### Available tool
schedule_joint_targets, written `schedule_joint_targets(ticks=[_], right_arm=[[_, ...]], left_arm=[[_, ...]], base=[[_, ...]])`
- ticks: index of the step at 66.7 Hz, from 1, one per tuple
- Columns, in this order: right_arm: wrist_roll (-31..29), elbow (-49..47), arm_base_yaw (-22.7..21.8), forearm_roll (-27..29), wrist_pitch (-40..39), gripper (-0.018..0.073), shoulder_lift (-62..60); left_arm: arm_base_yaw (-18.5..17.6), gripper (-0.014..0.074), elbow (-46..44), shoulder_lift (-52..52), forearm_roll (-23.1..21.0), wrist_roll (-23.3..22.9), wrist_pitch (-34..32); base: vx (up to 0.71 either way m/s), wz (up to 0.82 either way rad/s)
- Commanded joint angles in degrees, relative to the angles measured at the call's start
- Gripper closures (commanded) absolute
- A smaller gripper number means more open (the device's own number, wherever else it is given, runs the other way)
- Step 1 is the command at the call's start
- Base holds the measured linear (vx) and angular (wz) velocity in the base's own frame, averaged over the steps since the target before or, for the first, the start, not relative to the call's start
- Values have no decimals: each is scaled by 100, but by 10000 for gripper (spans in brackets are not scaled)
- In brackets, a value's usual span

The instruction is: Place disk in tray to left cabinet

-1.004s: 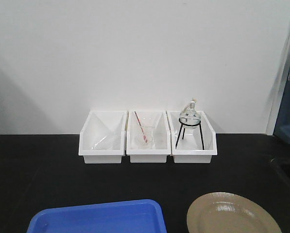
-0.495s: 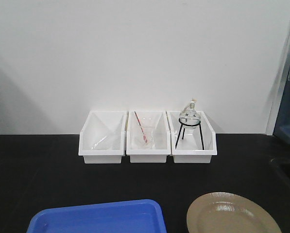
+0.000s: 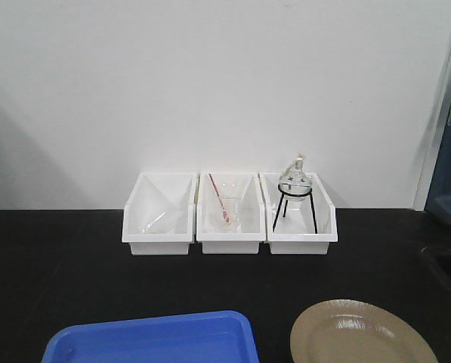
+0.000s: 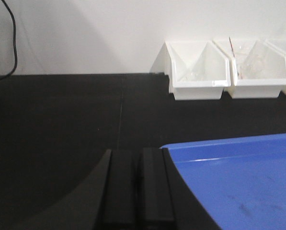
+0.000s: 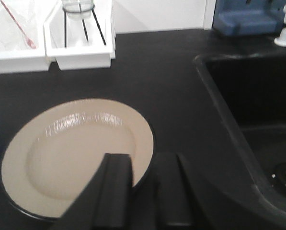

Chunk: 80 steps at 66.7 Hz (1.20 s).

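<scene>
Nothing has shifted in the front view over the last second: your disk (image 3: 361, 334) lies flat on the black surface (image 3: 59, 265), just right of the blue tray (image 3: 149, 336) and apart from it. Your right gripper (image 5: 143, 163) is held well higher than the disk with its jaws apart, not touching it. Your left gripper (image 4: 139, 154) has its fingers together, holding nothing, just beside the tray's left corner. Three white bins (image 3: 229, 219) stand along the wall behind.
</scene>
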Motion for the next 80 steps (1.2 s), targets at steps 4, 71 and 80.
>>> schedule_joint_targets(ticks=[4,71,80], right_arm=[[6,-201,-35,-62,-476,164,365],[2017,-1601,-35,2082,-363,143,4840],[2017,-1601,-35,2092,-697,143,5116]], left_arm=[[2,280,-151,114,-56,5,-365],[2,237,-151,114,-61,5,-311],[2,237,-151,114,-61,5,-311]], base=[[0,0],[0,0],[0,0]])
